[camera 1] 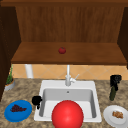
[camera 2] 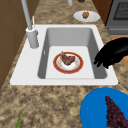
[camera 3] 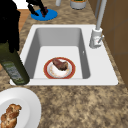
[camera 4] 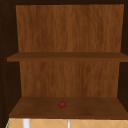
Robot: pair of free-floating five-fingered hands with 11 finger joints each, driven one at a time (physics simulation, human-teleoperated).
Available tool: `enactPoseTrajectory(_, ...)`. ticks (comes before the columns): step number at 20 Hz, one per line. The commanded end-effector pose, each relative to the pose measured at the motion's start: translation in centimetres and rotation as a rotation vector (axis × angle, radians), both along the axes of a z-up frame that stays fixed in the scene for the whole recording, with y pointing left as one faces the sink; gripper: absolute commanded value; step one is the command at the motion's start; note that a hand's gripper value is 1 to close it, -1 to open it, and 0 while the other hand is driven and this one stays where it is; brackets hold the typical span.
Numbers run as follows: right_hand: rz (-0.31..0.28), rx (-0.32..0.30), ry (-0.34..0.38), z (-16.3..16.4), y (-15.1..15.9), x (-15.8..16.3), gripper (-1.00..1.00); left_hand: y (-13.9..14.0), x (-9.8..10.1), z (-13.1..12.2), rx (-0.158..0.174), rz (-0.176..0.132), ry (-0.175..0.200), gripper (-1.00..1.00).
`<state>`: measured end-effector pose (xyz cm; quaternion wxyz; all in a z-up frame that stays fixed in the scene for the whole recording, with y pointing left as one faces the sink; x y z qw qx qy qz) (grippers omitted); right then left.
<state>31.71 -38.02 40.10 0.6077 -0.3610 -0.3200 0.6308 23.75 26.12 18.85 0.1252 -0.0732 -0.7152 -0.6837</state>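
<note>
The dark green bottle (camera 1: 112, 93) is held tilted in the air above the countertop (camera 1: 25, 90) to the right of the sink (camera 1: 45, 85), near the white plate (camera 1: 111, 117) that carries a piece of braided bread (camera 1: 117, 114). The right hand (camera 1: 115, 80) sits on top of the bottle, fingers curled down around its neck and clamped on it; in the right side view the same hand (camera 3: 10, 25) covers the bottle's (camera 3: 13, 67) upper part, palm above and fingers pointing down.

The left hand (camera 1: 37, 100) hangs at the sink's left rim, beside the blue plate (camera 1: 10, 116) with a bunch of dark grapes (camera 1: 17, 108). In the left side view this hand (camera 2: 112, 52) reaches over the rim with its fingers bent loosely downward, holding nothing.

In the basin lies a red-rimmed plate (camera 2: 79, 65) with a piece of meat (camera 2: 67, 59) on it. A tomato (camera 1: 62, 50) rests on the cabinet's lower shelf (camera 1: 37, 56) above the faucet (camera 1: 68, 78).
</note>
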Motion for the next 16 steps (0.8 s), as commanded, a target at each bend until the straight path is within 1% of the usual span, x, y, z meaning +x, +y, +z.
enactPoseTrajectory(1, 0.005, -0.008, 0.012, 1.9, 2.2, -2.2, 1.00, 0.0, 0.0, 0.0, 0.000, 0.000, 0.000, 0.00)
enactPoseTrajectory(2, 0.001, -0.010, 0.000, 2.4, 2.6, -2.9, 1.00, 0.0, 0.0, 0.0, 0.000, 0.000, 0.000, 0.00)
enactPoseTrajectory(5, 0.000, -0.001, -0.002, 4.1, 4.1, -4.6, 1.00, 0.0, 0.0, 0.0, 0.000, 0.000, 0.000, 0.00)
enactPoseTrajectory(11, 0.005, -0.024, 0.007, 7.6, 7.6, -7.6, 1.00, 0.0, 0.0, 0.0, 0.000, 0.000, 0.000, 0.00)
enactPoseTrajectory(16, 0.002, -0.007, 0.004, 10.8, 9.7, -10.1, 1.00, 0.0, 0.0, 0.0, 0.000, 0.000, 0.000, 0.00)
